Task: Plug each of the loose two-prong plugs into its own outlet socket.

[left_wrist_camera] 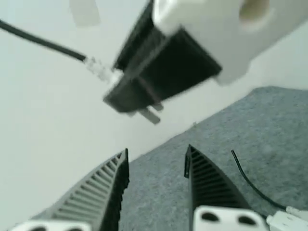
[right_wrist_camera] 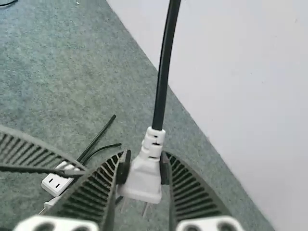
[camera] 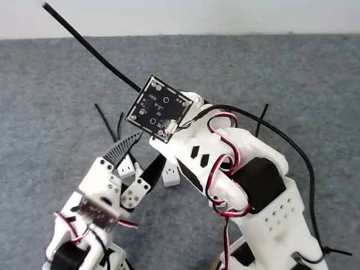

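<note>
My right gripper (right_wrist_camera: 144, 161) is shut on a white two-prong plug (right_wrist_camera: 143, 180), its prongs pointing toward the grey carpet. The plug's black cable (right_wrist_camera: 163, 67) runs away toward the far left corner (camera: 84, 42). A white outlet socket (right_wrist_camera: 58, 181) lies on the carpet below and to one side of the plug. In the high view two white sockets (camera: 126, 166) (camera: 170, 175) lie between the arms. My left gripper (left_wrist_camera: 157, 150) stands open and holds nothing, just beside them (camera: 151, 147). From the left wrist view the held plug's prongs (left_wrist_camera: 151, 115) hang overhead.
The right arm's camera board (camera: 157, 109) hides its fingers from above. Thin black wires (camera: 107, 121) (camera: 262, 118) lie on the carpet. A white wall (camera: 180, 17) borders the carpet at the back. Another white connector with a black wire (left_wrist_camera: 288, 221) lies near my left gripper.
</note>
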Tool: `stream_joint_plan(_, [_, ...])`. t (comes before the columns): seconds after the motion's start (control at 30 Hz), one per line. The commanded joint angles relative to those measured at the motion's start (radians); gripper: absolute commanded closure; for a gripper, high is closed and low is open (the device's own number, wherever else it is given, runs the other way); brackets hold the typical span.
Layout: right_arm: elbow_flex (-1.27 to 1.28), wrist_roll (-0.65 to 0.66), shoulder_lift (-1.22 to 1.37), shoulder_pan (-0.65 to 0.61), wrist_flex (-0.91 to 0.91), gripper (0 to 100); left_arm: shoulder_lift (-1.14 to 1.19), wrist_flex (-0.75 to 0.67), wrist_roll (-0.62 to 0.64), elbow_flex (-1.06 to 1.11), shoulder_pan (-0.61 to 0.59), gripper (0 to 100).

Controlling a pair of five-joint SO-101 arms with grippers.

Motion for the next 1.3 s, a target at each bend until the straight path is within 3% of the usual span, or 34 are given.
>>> stream_joint_plan(0.0, [-0.015, 0.008, -0.036, -0.008, 0.013, 99.0, -0.014, -0.012, 0.034, -0.093, 0.029, 82])
stream_joint_plan(0.3, [-0.015, 0.012, -0.036, -0.008, 0.05, 99.0, -0.012, 0.1, 0.037, -0.165, 0.253, 82])
stream_joint_plan(0.5, [-0.02, 0.014, -0.039, -0.01, 0.059, 99.0, -0.012, 0.095, -0.025, -0.131, 0.253, 82])
stream_joint_plan(0.8, [-0.103, 0.012, -0.039, -0.154, 0.208, 99.1, -0.014, 0.046, -0.035, -0.036, 0.25, 82])
stream_joint_plan(1.27, [-0.149, 0.008, -0.087, -0.154, 0.317, 99.1, -0.015, 0.046, -0.032, -0.012, 0.167, 82])
